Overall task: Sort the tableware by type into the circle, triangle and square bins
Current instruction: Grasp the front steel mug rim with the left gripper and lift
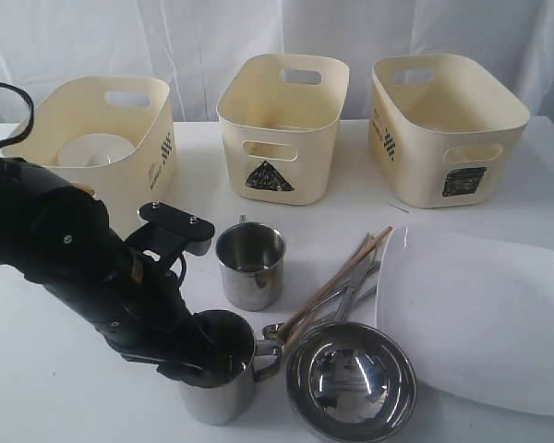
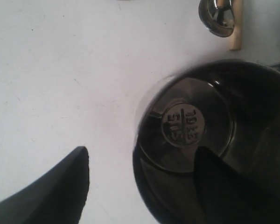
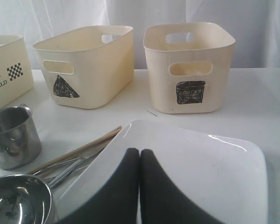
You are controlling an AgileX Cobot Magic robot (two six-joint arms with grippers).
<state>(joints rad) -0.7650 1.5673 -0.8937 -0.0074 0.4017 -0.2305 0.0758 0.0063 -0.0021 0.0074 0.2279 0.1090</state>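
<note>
- At the front of the white table [image 1: 37, 388], the left arm [image 1: 74, 258] bends low over the nearer steel mug [image 1: 222, 401], which stands upright just beside the steel bowl [image 1: 351, 378]
- The left gripper [image 2: 142, 186] is spread wide: one finger looks to be inside the mug's rim, the other outside it over the tabletop, and nothing is pinched yet
- To do this step well, I judge it should sink a little deeper so the pads straddle the wall, close squarely away from the handle, then lift straight up; thin polished steel may slip or swing, and the bowl and utensil tips sit close by
- The right gripper [image 3: 140, 186] is held back in front of the large white plate [image 1: 480, 323] with its jaws pressed together, holding nothing
- A white curtain [image 1: 203, 37] hangs behind, and the table surface is smooth and plain
- Three cream bins line the back: the left bin [image 1: 138, 120], whose mark I cannot see, holds the small white bowl [image 1: 94, 149], with the triangle bin [image 1: 277, 138] in the middle and the square bin [image 1: 443, 138] on the right
- The second mug [image 1: 250, 263] stands upright near the triangle bin, and the chopsticks [image 1: 342, 277] and metal utensils [image 1: 351, 300] lie fanned between it and the plate
</note>
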